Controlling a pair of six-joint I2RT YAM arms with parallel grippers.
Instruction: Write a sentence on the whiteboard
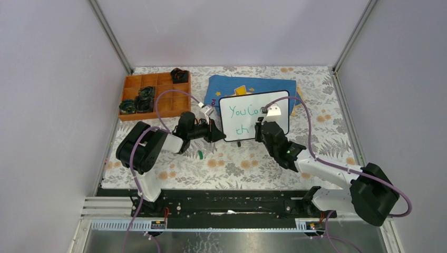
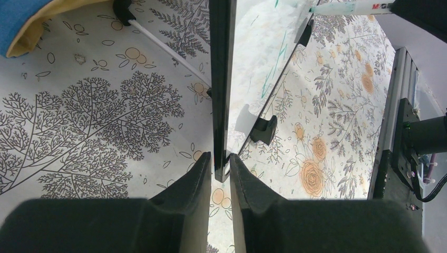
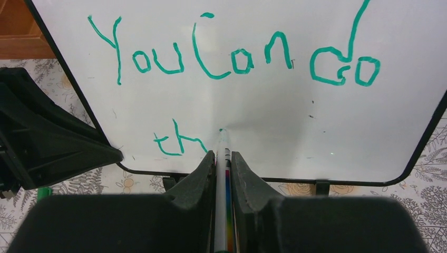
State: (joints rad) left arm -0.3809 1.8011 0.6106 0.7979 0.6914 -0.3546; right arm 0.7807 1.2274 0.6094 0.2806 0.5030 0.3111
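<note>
The left arm (image 1: pixel 142 150) reaches forward from its base and bends to the right, with the left hand (image 2: pixel 220 161) level with the surface (image 1: pixel 237 163) and pinching the black rim at the left edge of the whiteboard (image 3: pixel 337 121), one finger on each face. The right arm (image 1: pixel 327 168) extends from its base up and to the left, and the right hand (image 3: pixel 222 158) faces the front of the board, pressed onto a marker (image 3: pixel 222 143) held between its fingers. The marker tip touches the white face just to the right of the letters "th". The whiteboard stands propped on small black feet at mid-surface, between the two hands. The sentence (image 3: pixel 232 58) is in green: "You Can do" on the upper line, "th" below it. The surface is covered with a pale sheet printed with ferns and orange flowers. A blue cloth (image 1: pixel 263 84) with a yellow print lies behind the board. An orange compartment tray (image 1: pixel 158 105) sits at the far left, with black items (image 1: pixel 145 97) in several cells. A small green cap (image 1: pixel 200 154) lies near the left hand. Plain pale walls (image 1: pixel 52 79) enclose three sides, and a black rail (image 1: pixel 226 203) runs along the near edge.
</note>
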